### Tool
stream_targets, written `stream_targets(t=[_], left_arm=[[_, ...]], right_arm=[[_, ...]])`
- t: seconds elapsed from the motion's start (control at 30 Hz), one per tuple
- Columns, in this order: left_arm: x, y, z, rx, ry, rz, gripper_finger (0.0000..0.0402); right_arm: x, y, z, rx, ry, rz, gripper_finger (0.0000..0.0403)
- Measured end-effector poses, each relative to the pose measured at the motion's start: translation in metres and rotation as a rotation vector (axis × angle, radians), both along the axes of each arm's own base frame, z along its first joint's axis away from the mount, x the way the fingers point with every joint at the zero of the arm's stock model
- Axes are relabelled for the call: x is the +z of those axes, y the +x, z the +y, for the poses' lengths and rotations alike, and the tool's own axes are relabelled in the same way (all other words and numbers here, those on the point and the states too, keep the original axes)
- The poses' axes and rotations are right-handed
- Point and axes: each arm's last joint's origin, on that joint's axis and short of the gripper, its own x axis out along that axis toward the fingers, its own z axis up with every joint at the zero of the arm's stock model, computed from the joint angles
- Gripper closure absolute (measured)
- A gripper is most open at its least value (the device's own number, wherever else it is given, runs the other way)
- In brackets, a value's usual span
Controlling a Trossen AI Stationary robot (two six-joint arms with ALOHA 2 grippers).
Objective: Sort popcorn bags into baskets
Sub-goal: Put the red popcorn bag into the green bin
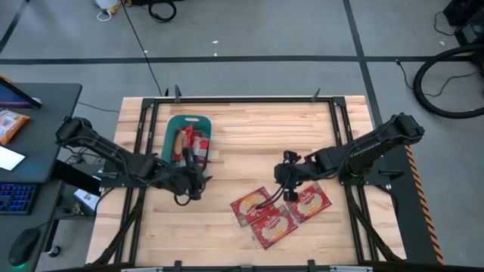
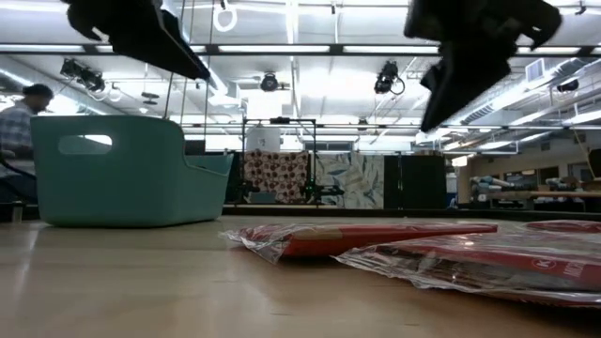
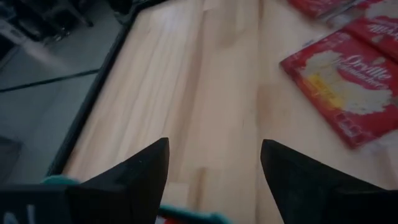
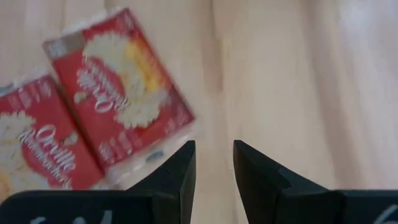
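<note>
Popcorn bags lie flat in a cluster of three at about 5 o'clock on the surface; more sit in the basket at 10 o'clock. They look light, thin and crinkly, probably slippery, so pinching a raised edge seems best. The right end effector, fingers parted and empty, hovers beside the cluster. The left end effector, also released, hangs near the basket.
</note>
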Motion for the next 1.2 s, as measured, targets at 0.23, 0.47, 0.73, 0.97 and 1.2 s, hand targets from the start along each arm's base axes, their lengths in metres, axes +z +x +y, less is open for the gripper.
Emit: stream_targets(t=[0.23,0.47,0.73,0.97,1.2], left_arm=[[-0.008,0.005,0.002,-0.066,0.053,-0.065,0.0143],[-0.014,0.010,0.017,-0.036,0.089,-0.067,0.0143],[-0.013,0.014,0.035,0.030,0.110,-0.062,0.0143],[-0.013,0.016,0.044,0.059,0.127,-0.051,0.0143],[-0.013,0.017,0.049,0.066,0.147,-0.040,0.0143]], right_arm=[[-0.015,-0.014,0.008,-0.032,0.076,0.106,0.0290],[-0.037,-0.037,0.020,-0.094,0.167,0.256,0.0290],[-0.043,-0.067,0.028,-0.372,0.229,0.496,0.0290],[-0.043,-0.079,0.047,-0.383,0.280,0.561,0.0290],[-0.058,-0.084,0.070,-0.329,0.241,0.617,0.0290]])
